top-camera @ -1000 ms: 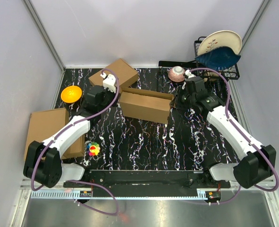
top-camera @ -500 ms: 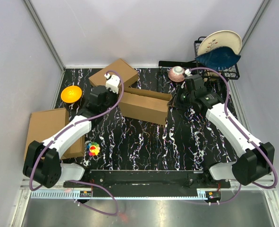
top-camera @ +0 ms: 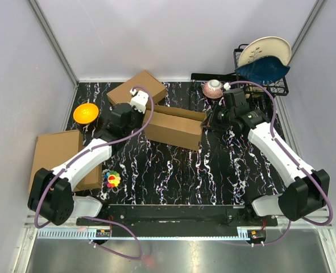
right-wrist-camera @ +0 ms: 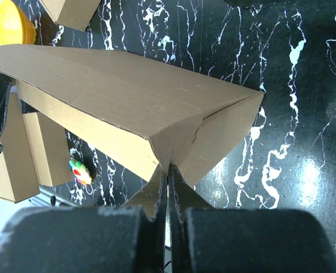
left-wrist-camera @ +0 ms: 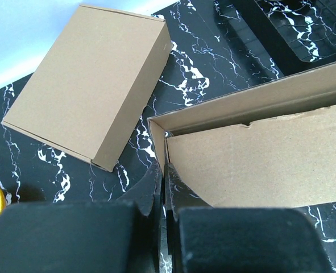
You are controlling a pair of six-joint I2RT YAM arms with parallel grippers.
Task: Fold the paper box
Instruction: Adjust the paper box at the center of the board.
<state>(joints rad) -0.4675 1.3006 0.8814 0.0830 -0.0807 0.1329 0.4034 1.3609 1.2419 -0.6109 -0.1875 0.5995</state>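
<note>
Paper box [top-camera: 175, 128] sits mid-tabletop [top-camera: 173, 170] toward the far side, long walls standing, skewed a bit, strung between my two arms. Close behind its left end lies a smaller shut cardboard box [top-camera: 137, 88], near but apart per the left wrist cam. That's the tightest spot around. Orange bowl [top-camera: 86, 112] is off to the left, a flat cardboard slab [top-camera: 57, 152] overhangs the tabletop's left edge, and a small multicolour toy [top-camera: 113, 180] lies next to it by the L arm. A pink-and-white cup [top-camera: 214, 88] stands just behind the R wrist. The wire dish rack [top-camera: 281, 86] in the far right corner holds a pale plate [top-camera: 264, 50] and a blue dish [top-camera: 263, 69], both leaning. Left pincer [left-wrist-camera: 163, 169] is closed tight on the box's left end wall edge — cardboard runs in between the fingers. Right pincer [right-wrist-camera: 168, 170] is likewise pinched shut on the right end corner.
</note>
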